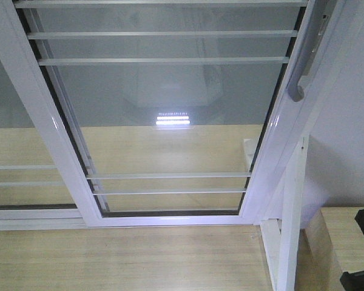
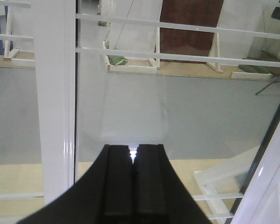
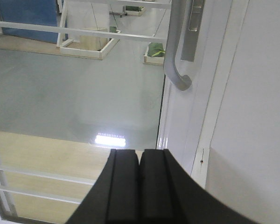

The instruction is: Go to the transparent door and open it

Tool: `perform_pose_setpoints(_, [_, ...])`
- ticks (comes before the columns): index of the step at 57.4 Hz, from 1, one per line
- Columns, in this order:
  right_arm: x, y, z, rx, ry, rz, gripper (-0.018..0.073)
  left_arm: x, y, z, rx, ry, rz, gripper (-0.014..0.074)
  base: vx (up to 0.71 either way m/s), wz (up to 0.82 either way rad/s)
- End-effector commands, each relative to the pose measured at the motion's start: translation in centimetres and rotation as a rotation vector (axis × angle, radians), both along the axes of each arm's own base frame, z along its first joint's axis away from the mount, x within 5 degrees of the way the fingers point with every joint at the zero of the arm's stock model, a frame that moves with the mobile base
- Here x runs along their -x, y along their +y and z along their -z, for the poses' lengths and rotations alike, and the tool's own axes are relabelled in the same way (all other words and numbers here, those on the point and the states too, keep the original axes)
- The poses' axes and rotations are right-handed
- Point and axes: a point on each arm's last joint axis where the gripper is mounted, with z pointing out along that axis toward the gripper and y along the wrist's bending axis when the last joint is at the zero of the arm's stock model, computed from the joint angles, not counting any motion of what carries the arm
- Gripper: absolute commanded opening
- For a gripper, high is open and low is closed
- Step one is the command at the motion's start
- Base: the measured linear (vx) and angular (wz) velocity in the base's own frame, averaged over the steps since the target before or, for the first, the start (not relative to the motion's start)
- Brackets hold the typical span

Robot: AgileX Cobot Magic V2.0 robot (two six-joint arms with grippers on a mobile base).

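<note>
Glossy glass door [image 1: 170, 91], matt grey handle [image 1: 304, 68]

Setting: an indoor test hall fitted with mock-up room sets. Indicators: the transparent door [image 1: 170, 91] stands on wood-pattern flooring [image 1: 109, 260]. Beyond the glass lie a plain grey floor [image 3: 74, 93], free-standing white frames [image 3: 81, 52], a blue panel [image 3: 28, 14] and a brown panel [image 2: 191, 11].

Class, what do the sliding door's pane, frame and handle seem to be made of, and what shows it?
Pane: clear glass; the floor shows through, with a bright reflection. Frame: glossy white, painted metal or plastic, cannot tell which; bright streaks run along it. Handle: matt grey, likely metal; soft even sheen.
</note>
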Motion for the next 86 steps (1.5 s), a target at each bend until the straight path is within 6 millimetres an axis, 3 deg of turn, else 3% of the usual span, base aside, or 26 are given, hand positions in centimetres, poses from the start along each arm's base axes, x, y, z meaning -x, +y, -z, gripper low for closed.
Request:
perform_pose_setpoints(1, [0.0,0.0,-0.7,-0.010,-0.093,0.007,-0.0004,0.1,0.0,-1.4,0.023,-0.113,-0.004,0.0003,0.08,0.02])
perform_pose_setpoints(71, [-0.2,0.0,-0.7,-0.008,-0.077,0.005,-0.0004,0.1,0.0,-1.5,0.023,-0.113,-0.005,0.0003,0.00,0.00])
perform_pose_setpoints(83, [-0.2,0.0,-1.5,-0.051,-0.168,0.008,-0.0004,0.1,0.1,-2.1,0.032,-0.179,-0.007,0.0003,0.00,0.00])
perform_pose_setpoints(84, [-0.2,-0.1,-2.6,-0.126,-0.277,0.014,-0.0004,0.2,0.1,-3.1,0.047,-0.289,-0.011,0.0003,0.00,0.00])
perform_pose_setpoints(86, [-0.1,-0.1,-3.1,-0.152,-0.319,0.019,-0.0004,0.3,0.1,-3.4,0.034,-0.321,-0.013,0.0003,0.00,0.00])
